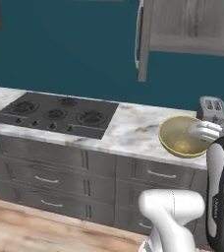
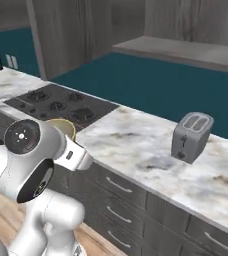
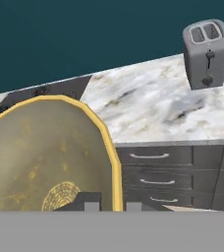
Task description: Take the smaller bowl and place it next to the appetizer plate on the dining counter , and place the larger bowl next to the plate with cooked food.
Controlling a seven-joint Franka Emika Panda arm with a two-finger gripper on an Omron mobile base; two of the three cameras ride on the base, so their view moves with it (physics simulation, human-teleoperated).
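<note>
Marbled counter point(image 2: 136, 145), stovetop point(image 1: 55, 115) set in, toaster point(image 2: 191, 136) standing.

1. I count one smaller bowl point(image 1: 182, 136), tan-yellow.
2. One grey toaster point(image 2: 191, 136) with two slots.
3. One black stove point(image 1: 55, 114) with four burners I can make out.
4. One marbled tabletop point(image 2: 151, 150).

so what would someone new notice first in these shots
The smaller bowl, tan-yellow with a glossy olive-gold inside, looms in the hand view, its rim pinched in the shut jaws of the gripper and tipped up off the marbled counter. Behind it sit a black gas cooktop to the left and a grey toaster to the right, against a teal wall.
</note>
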